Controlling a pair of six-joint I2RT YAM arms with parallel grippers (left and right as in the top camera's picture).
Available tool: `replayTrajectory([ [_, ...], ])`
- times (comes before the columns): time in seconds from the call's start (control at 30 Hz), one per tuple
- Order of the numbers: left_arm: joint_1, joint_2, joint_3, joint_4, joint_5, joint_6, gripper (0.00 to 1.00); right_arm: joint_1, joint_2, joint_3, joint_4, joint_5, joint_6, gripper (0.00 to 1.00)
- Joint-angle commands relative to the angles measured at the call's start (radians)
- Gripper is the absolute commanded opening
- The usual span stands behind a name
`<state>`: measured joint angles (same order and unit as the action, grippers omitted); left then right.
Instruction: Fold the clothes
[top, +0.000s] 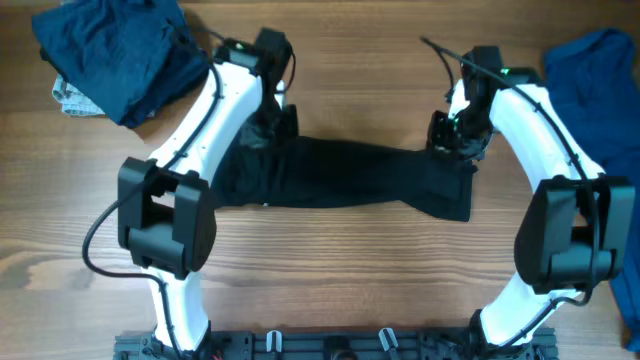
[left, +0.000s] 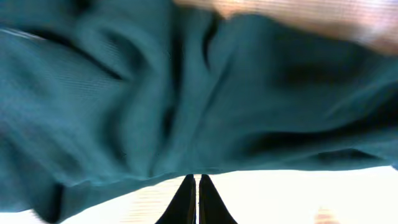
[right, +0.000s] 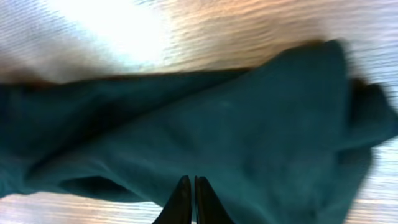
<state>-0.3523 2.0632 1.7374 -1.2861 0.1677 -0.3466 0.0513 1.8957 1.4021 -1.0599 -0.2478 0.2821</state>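
A black garment (top: 350, 175) lies stretched in a band across the middle of the table between my two arms. At its left end my left gripper (top: 272, 128) is shut, with the tips (left: 197, 176) above the fabric's (left: 186, 93) far side. Over the garment's right end my right gripper (top: 448, 140) is also shut, its tips (right: 189, 177) hovering above the cloth (right: 249, 124). Both wrist views are blurred and tint the cloth teal.
A dark navy garment (top: 120, 50) is heaped at the back left corner, with a pale patterned cloth (top: 70, 97) showing under it. A royal blue garment (top: 600, 90) lies along the right edge. Bare wooden table (top: 330, 270) runs in front of the black garment.
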Motion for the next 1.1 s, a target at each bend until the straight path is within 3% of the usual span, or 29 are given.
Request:
replayTrajectory([
  [0.0,-0.005,-0.021,-0.102,0.069,0.068,-0.013,0.04,0.013,-0.021,-0.052,0.027,-0.068,-0.018,0.04],
  [0.3,0.023,-0.021,-0.246,0.203,-0.027,-0.025,0.07,0.013,-0.019,-0.238,0.213,0.024,0.038,0.11],
  [0.5,0.111,-0.021,-0.299,0.249,-0.057,-0.024,0.08,-0.021,-0.019,-0.25,0.224,0.057,0.035,0.16],
  [0.73,0.221,-0.021,-0.299,0.252,-0.057,0.002,0.07,-0.077,-0.019,-0.25,0.245,0.069,0.026,0.15],
  [0.97,0.257,-0.021,-0.299,0.282,-0.057,-0.003,0.06,-0.084,-0.019,-0.25,0.272,0.126,0.055,0.17],
  [1.07,0.287,-0.021,-0.299,0.281,-0.073,-0.067,0.04,-0.116,-0.019,-0.25,0.285,0.144,0.06,0.17],
])
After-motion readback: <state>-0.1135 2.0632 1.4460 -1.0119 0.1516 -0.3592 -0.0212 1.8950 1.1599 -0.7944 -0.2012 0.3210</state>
